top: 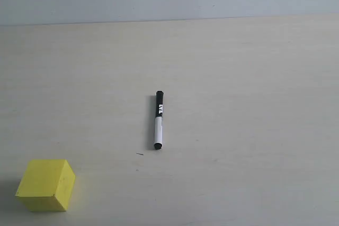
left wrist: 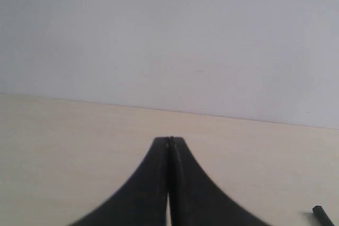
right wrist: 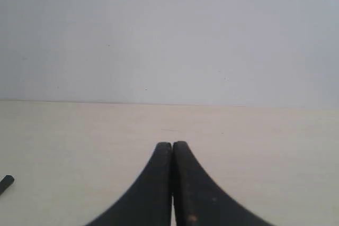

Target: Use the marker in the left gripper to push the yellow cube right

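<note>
Marker [top: 158, 120] lies loose on the desk [top: 254, 78], well apart from the yellow cube [top: 46, 184] to its left. My left gripper [left wrist: 169, 141] has its fingers [left wrist: 153, 178] pressed together, empty; I must grasp the marker first.

Pale beige matte surface [top: 254, 78]. Marker [top: 158, 120] lies flat on it mid-surface, touching nothing else. One black end shows off to the side of the left tool [left wrist: 169, 140] and of the right tool [right wrist: 172, 144], apart from both. Yellow cube [top: 46, 184] sits on one face, well apart from the marker; place relative to either tool can't be told. Tiny dark speck [top: 140, 154] near the marker.
</note>
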